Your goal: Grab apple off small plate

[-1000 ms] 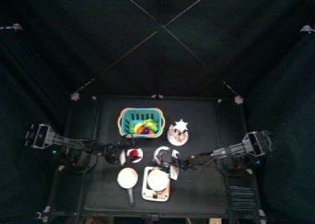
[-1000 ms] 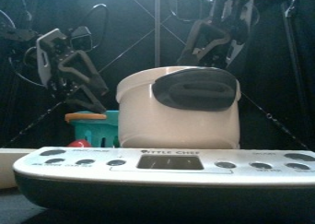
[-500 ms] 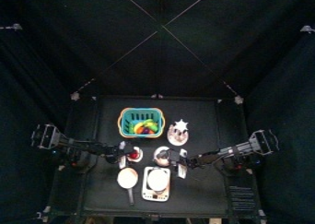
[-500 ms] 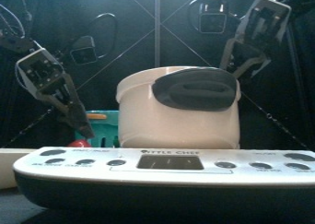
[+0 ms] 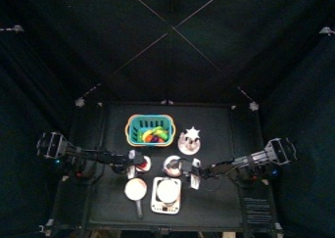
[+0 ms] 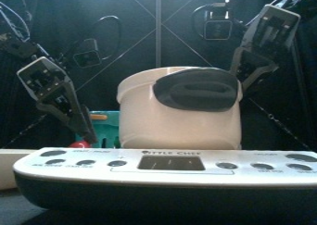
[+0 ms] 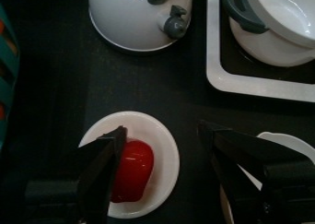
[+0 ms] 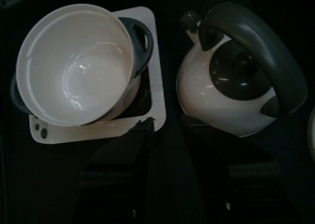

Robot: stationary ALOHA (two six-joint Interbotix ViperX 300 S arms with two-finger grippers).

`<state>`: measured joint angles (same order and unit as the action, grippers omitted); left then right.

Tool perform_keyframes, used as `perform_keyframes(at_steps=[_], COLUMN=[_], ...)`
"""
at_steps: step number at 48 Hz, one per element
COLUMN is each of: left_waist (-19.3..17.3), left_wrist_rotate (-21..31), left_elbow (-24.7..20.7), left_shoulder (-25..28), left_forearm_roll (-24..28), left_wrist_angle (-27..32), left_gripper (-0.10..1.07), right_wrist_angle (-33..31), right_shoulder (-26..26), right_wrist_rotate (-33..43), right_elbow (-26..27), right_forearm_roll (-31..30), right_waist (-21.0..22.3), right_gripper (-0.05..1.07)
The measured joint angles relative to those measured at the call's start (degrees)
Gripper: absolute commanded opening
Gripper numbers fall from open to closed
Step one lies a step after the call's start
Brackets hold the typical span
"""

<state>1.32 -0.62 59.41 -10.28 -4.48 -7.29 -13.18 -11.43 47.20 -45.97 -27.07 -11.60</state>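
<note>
Your left gripper (image 7: 157,159) hangs over the plate (image 7: 164,145) in the lower left of the left wrist view, jaws spread wide. The apple (image 7: 132,170) lies on that plate but sits toward the left jaw, not between the two. Shift until the jaws straddle it, then descend and close gently; it looks smooth and may roll. The right gripper (image 8: 157,154) waits partly open, between cooker (image 8: 80,71) and kettle (image 8: 234,80). The table (image 7: 62,89) is black and crowded, curtains dark all round.
</note>
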Motion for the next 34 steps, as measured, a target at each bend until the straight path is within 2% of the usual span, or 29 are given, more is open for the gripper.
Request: perform_keyframes(at_steps=[16,26,34], left_waist=[0.09,0.00,-0.79], left_wrist_rotate=[0.18,0.18,0.26], left_elbow=[-2.90,-3.34,-2.99], left_shoulder=[-0.88,-2.02,-2.20], left_forearm_roll=[0.97,3.16,2.46], left_wrist_angle=[6.59,6.94,7.38], left_gripper=[0.97,0.97,0.97], right_wrist_angle=[0.00,0.00,0.00], right_shoulder=[0.00,0.09,0.09], right_wrist_rotate=[0.00,0.00,0.00], right_elbow=[-0.35,-0.44,-0.62], right_forearm_roll=[0.00,0.00,0.00], right_waist=[0.00,0.00,0.00], right_gripper=[0.71,0.71,0.71])
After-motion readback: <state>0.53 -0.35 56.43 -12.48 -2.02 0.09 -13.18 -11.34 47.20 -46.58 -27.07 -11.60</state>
